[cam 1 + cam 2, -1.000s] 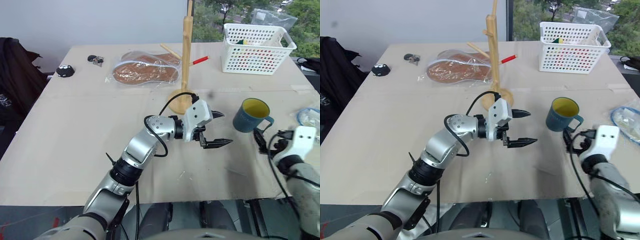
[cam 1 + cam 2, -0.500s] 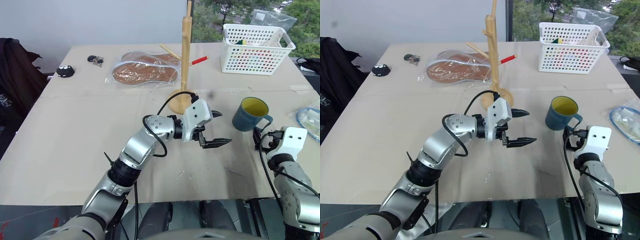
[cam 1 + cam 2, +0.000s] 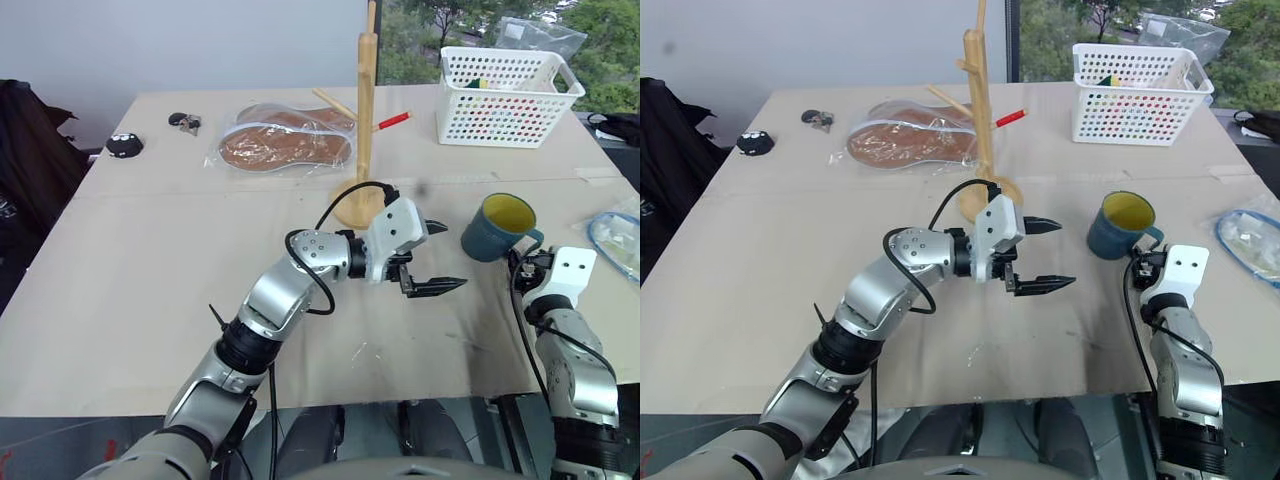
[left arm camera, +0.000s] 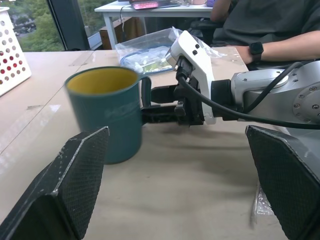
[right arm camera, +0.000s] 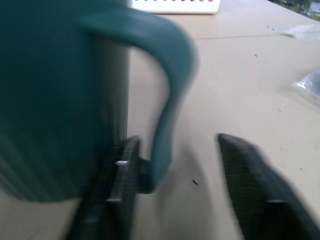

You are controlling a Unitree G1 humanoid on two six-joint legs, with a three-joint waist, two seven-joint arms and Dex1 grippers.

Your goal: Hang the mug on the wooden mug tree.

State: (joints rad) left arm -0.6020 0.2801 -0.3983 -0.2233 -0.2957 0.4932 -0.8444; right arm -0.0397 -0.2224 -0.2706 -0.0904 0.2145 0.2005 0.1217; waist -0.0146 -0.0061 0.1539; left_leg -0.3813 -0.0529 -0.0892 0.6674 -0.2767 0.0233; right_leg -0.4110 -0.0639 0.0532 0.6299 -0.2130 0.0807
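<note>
The teal-blue mug (image 3: 497, 228) with a yellow inside stands upright on the table, its handle turned toward my right gripper (image 3: 520, 262). In the right wrist view the handle (image 5: 170, 100) sits between that gripper's two fingers. One finger (image 5: 117, 180) lies in the gap between handle and mug wall, the other (image 5: 250, 180) stands clear of the handle. My left gripper (image 3: 452, 256) hangs open to the left of the mug, pointing at it, with nothing in it. The wooden mug tree (image 3: 366, 110) stands behind the left gripper.
A white perforated basket (image 3: 505, 80) is at the back right. Plastic-wrapped brown insoles (image 3: 285, 145) lie near the tree, which has a red-tipped peg. A clear bag (image 3: 620, 235) lies at the right edge. A person's arm (image 4: 280, 45) rests beyond the table.
My right gripper has moved forward and down to the mug's handle, and its fingers have drawn closer together around it. The left gripper and the mug stay where they were.
</note>
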